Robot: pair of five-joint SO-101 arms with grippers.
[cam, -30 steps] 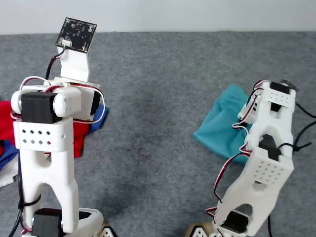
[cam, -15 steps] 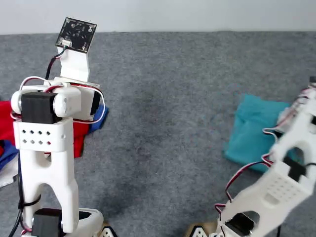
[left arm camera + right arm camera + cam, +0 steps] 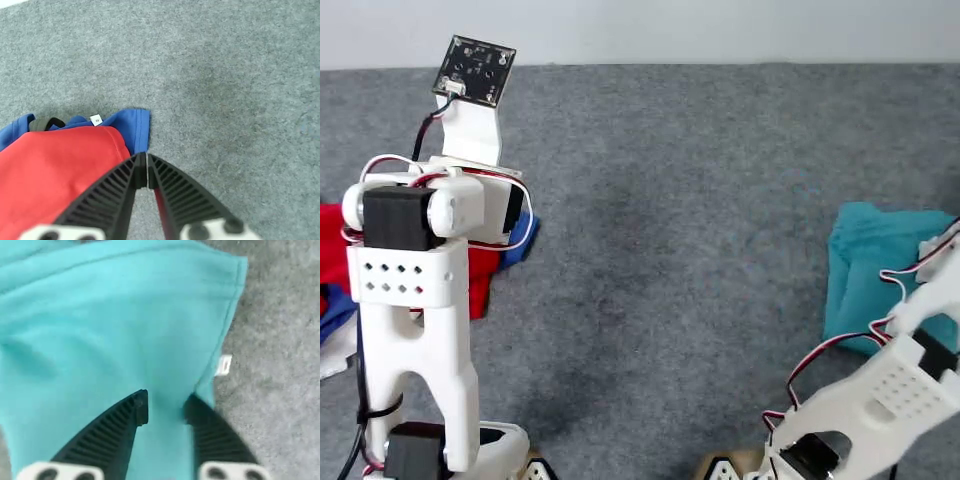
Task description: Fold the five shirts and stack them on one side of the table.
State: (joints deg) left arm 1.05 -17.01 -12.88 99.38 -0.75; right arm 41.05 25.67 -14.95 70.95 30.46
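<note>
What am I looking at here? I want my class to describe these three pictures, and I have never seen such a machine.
Two small white robots, the left arm and right arm, sit side by side at a grey table. One picture looks down from above. The other two come from cameras on each arm's wrist, looking along its black gripper. The left gripper is shut, over the edge of a red shirt lying on a blue shirt. The right gripper has its fingers apart on a teal shirt; a firm grip cannot be seen.
</note>
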